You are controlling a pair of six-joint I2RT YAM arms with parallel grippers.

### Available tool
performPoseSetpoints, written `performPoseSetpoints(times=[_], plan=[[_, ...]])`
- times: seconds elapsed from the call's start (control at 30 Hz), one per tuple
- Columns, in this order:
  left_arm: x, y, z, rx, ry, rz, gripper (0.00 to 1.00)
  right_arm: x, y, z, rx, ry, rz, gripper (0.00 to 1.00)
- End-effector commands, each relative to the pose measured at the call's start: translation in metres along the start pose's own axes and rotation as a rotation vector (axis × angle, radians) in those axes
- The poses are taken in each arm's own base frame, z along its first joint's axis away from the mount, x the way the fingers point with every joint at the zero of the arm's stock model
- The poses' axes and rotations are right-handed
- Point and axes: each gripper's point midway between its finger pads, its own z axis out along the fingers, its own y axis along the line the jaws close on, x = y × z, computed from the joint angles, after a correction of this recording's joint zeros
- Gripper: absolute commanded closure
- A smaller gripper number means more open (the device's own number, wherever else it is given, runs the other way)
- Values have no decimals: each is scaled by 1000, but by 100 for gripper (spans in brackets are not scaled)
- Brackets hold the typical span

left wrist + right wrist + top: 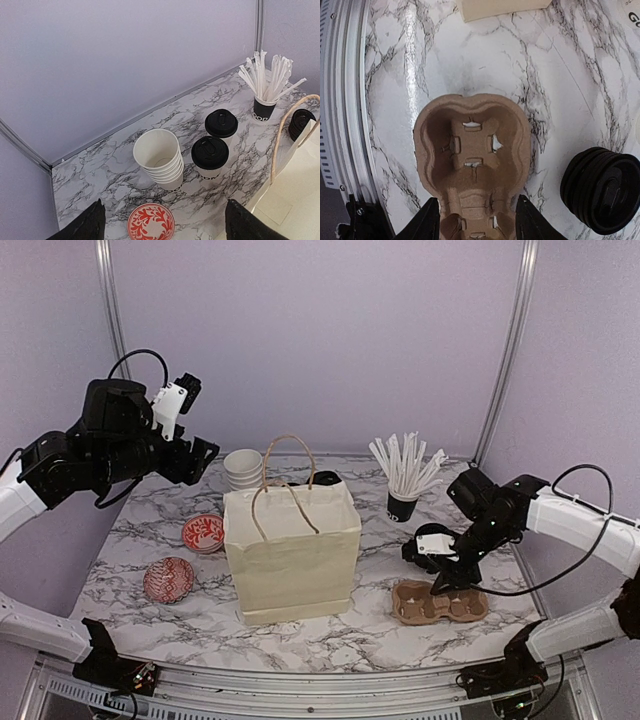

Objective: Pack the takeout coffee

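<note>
- Your left tool (203, 456) hangs high over the far left corner of the counter (400, 640). Its fingers are spread wide with nothing between them.
- The 2 takeout coffee cups (210, 154) stand lidded and side by side near the far edge. They are just behind the paper bag (292, 550) and beside the stack of lidless cups (161, 157). Neither is lifted, so 0 are packed as far as you can see.
- The bag stands upright and open at the middle of the counter. Its inside is only partly in view.
- The cardboard carrier (472, 145) lies by the near right corner, and the sockets you can see are empty.
- Your right tool (476, 219) is above the carrier's middle, with fingers partly apart on either side. You cannot tell whether it grips.
- Left for you, as I judge it: seat both cups in the carrier, then get it into the bag.
</note>
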Motion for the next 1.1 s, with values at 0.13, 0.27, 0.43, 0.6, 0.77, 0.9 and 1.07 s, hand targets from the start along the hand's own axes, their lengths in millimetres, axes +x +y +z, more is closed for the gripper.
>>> performPoseSetpoints(times=[0.13, 0.27, 0.43, 0.6, 0.77, 0.9, 1.07], plan=[[-2, -8, 5, 45, -10, -14, 17, 39, 0, 10, 68, 134, -98, 48], [0, -9, 5, 48, -6, -16, 17, 46, -2, 20, 57, 163, -94, 48], [3, -8, 6, 42, -1, -13, 16, 49, -7, 27, 61, 179, -88, 46], [7, -9, 8, 39, 9, -10, 16, 50, -12, 32, 68, 186, -85, 46], [10, -9, 10, 36, 17, -7, 16, 52, -11, 36, 57, 194, -76, 47], [12, -8, 11, 29, 24, 0, 16, 55, -9, 38, 47, 201, -74, 48], [14, -9, 13, 27, 31, 5, 15, 56, -5, 38, 37, 200, -67, 50]])
